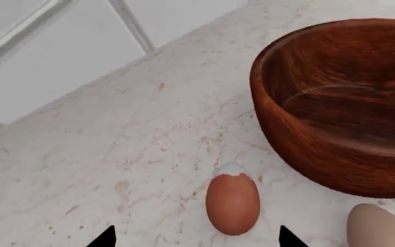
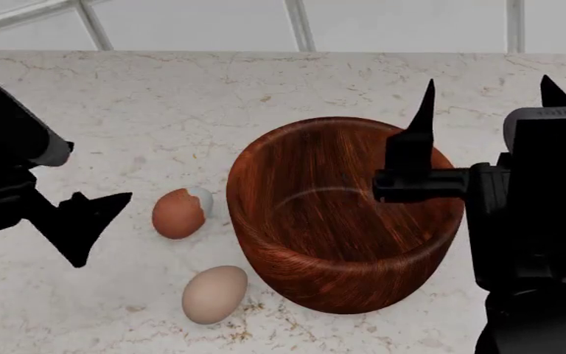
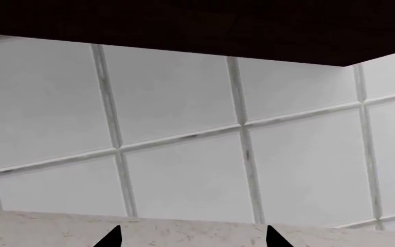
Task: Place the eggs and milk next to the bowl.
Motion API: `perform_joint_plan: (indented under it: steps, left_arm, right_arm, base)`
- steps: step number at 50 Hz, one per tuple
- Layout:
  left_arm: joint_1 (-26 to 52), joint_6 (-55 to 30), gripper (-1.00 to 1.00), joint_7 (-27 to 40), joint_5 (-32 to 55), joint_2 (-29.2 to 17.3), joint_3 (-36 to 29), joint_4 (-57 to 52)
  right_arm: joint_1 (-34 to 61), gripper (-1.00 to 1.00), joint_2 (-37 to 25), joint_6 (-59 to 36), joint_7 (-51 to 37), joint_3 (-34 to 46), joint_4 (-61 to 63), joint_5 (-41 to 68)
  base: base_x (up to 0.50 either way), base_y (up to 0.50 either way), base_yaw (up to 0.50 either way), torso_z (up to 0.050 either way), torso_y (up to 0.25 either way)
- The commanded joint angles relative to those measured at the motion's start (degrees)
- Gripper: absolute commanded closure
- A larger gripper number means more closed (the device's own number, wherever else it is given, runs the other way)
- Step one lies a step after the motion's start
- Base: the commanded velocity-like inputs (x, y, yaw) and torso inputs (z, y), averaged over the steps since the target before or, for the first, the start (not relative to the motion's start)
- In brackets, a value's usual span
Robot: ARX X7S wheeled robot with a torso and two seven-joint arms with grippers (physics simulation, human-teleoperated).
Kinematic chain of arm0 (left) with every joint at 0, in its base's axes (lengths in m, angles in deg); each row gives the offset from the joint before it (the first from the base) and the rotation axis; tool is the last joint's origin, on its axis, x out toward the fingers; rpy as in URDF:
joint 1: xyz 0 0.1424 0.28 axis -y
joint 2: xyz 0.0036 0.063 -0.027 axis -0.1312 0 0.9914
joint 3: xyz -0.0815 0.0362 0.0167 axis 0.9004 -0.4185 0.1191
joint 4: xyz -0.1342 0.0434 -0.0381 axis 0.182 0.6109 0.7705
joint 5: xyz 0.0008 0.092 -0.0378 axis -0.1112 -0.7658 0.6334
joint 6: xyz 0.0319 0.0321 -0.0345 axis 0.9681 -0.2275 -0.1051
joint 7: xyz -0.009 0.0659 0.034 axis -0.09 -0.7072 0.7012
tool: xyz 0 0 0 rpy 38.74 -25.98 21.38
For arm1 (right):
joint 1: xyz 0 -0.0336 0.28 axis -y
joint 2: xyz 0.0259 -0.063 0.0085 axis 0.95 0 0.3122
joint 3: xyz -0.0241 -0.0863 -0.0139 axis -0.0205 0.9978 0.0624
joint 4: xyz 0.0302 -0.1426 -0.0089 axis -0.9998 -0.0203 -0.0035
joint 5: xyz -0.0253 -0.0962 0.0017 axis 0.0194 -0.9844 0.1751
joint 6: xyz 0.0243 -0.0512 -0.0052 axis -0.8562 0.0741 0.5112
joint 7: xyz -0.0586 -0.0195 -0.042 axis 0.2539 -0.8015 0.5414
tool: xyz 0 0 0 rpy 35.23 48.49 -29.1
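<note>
So the left gripper [image 2: 101, 221] hangs just left of the reddish-brown egg [image 2: 179, 213], jaws spread and nothing between them; in its own wrist view the two black fingertips [image 1: 105, 237] sit apart on either side of that egg without touching it. The right gripper [image 2: 485, 99] is up over the far right side of the bowl [image 2: 342, 221], pointing toward the tiled wall [image 3: 183, 128], fingers wide apart and empty too. As for progress, I'd call the egg half basically done: the reddish-brown egg lies just left of the bowl and the pale beige egg [image 2: 214, 293] lies a bit nearer, at the bowl's near-left side, both close to the wall of it, though I can't tell if either actually touches. The milk isn't in any of the views, so that part looks like what's left, and I can't say where the carton is. Materials: the bowl is dark reddish wood with streaky grain, deep, round, thick rim, slight sheen inside. The brown egg has a whitish patch at its far end, the beige one is plain and smooth. Both are round so they'd probably roll if bumped. The counter [image 2: 116, 110] is pale marble-looking stone with faint tan veins and specks.
</note>
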Motion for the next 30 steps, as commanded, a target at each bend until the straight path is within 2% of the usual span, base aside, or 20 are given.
perform_joint_plan:
  steps: [1, 18, 30]
  left_arm:
    - [-2.92, -10.71, -1.0, 12.23, 3.83, 2.25, 14.88, -9.27]
    - [-5.55, -6.76, -1.0, 28.78, -0.87, 9.88, 27.06, -9.95]
    - [-4.08, -0.81, -1.0, 33.98, -4.84, 11.32, 28.2, -5.13]
  right_arm:
    - [0.59, -1.0, 0.28, 0.01, -0.15, -0.43, -0.28, 0.12]
    - [2.8, -1.0, 0.06, -1.11, -0.95, -0.92, -0.78, 0.5]
    - [3.61, -1.0, -0.21, -1.86, -1.13, -1.21, -0.81, 1.06]
  base:
    - [0.0, 0.0, 0.0, 0.0, 0.0]
    - [0.0, 0.0, 0.0, 0.0, 0.0]
    - [0.0, 0.0, 0.0, 0.0, 0.0]
